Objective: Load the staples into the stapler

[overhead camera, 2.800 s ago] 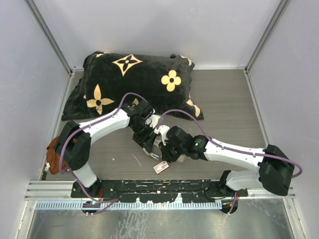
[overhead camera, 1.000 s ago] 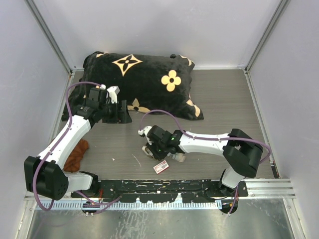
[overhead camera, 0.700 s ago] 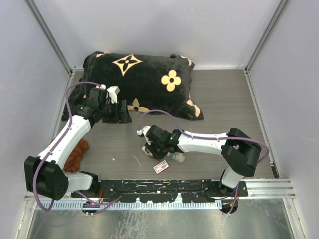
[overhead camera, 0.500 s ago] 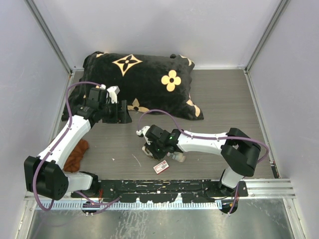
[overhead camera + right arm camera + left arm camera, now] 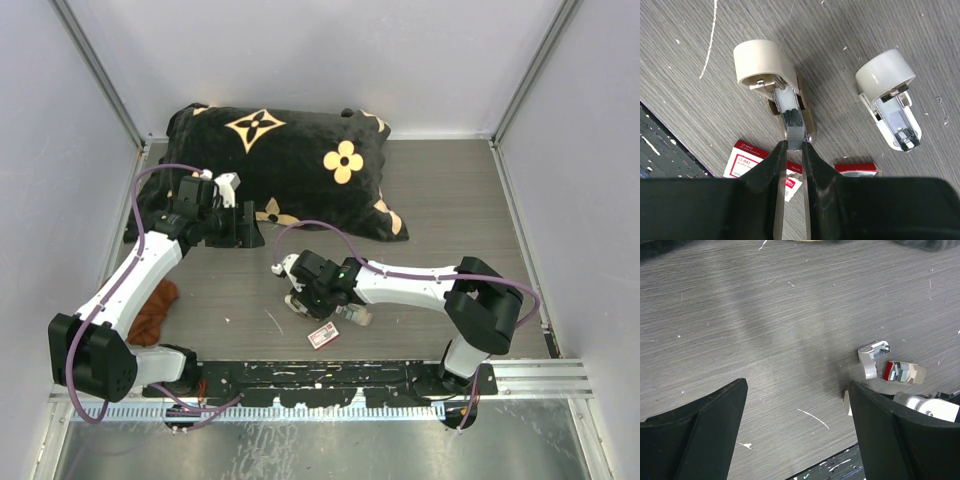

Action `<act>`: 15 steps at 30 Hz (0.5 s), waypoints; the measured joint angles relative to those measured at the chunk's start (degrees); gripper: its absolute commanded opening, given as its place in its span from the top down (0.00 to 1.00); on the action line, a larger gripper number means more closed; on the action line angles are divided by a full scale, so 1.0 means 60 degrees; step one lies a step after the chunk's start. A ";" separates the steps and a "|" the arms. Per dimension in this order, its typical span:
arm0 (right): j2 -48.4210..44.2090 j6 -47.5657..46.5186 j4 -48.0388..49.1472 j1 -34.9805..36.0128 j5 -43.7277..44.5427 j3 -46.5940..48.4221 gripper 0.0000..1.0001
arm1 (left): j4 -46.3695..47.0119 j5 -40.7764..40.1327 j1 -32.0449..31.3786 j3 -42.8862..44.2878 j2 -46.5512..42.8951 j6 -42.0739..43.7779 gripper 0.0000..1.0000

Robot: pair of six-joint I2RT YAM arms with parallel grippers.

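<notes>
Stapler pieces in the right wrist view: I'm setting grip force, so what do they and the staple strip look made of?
The cream stapler piece: smooth matte shell, likely plastic, around a shiny metal channel. The white stapler piece: same look. The staples: dull grey ribbed strip, apparently metal.

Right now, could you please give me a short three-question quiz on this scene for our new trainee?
1. True or false: the left gripper is holding something.
2. What is pinched in the right gripper? A) a grey staple strip B) a pencil C) a screw
3. In the right wrist view, how many round-ended stapler parts lie on the table?

Key
1. False: its jaws stand wide apart with only bare table between them.
2. A
3. Two: a beige one under the strip and a white one beside it.
</notes>
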 measured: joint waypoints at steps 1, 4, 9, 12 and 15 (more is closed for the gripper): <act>0.0000 -0.0040 -0.0018 0.0000 0.0000 0.0000 0.92 | 0.0000 0.0000 0.0000 0.0000 0.0000 0.0000 0.15; 0.0000 -0.0157 -0.0069 0.0018 -0.0007 0.0000 0.92 | 0.0000 0.0004 0.0000 0.0000 0.0000 0.0000 0.15; 0.0000 -0.0339 -0.0073 0.0022 -0.0036 0.0000 0.92 | 0.0000 0.0004 0.0000 0.0000 0.0000 0.0000 0.15; 0.0000 -0.0412 -0.0073 0.0022 -0.0044 0.0000 0.92 | 0.0000 0.0007 0.0000 0.0000 0.0000 -0.0004 0.15; 0.0004 -0.0492 -0.0073 0.0022 -0.0044 0.0000 0.92 | 0.0000 0.0007 0.0004 0.0000 0.0000 -0.0004 0.15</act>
